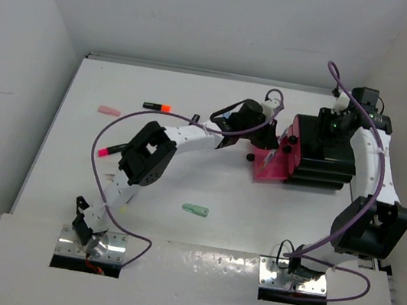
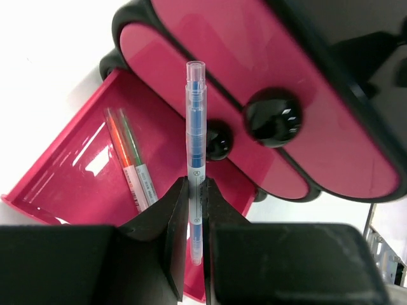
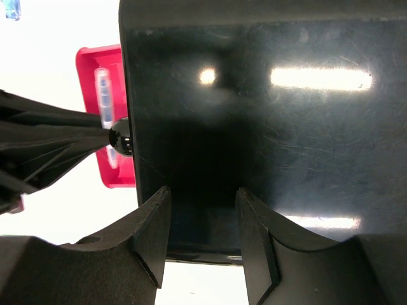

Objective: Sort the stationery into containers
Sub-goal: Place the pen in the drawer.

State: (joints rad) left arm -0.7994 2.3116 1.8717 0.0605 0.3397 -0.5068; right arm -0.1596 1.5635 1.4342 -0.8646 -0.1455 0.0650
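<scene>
**Left gripper** (image 2: 196,190): jaws closed on a blue pen (image 2: 196,127), gripped near its lower end. The pen's capped end points away from the fingers. It is held over the open drawer, in front of the closed drawer fronts.

**Right gripper** (image 3: 202,197): jaws apart with nothing between them, over the glossy top of the black box (image 3: 267,127). Contact with the box cannot be told.

**Black box** (image 1: 327,153): stands toward the far right corner of the desk (image 1: 253,230).

**Open drawer** (image 2: 70,171): magenta-red, the lowest one, pulled out toward the desk's middle. It holds an orange pen (image 2: 121,149) and a green pen (image 2: 135,149), lying side by side and touching.

**Closed drawers** (image 2: 210,44): two magenta-red fronts in view above the open one, each with a round black knob (image 2: 273,117).

**Loose on the desk:**
- Pink piece (image 1: 109,110), near the left edge.
- Orange-tipped highlighter (image 1: 156,105), just beside the pink piece, nearer the far edge.
- Pink-tipped highlighter (image 1: 111,149), left side, partly under the left arm.
- Mint piece (image 1: 195,210), middle of the desk, toward the near edge.
</scene>
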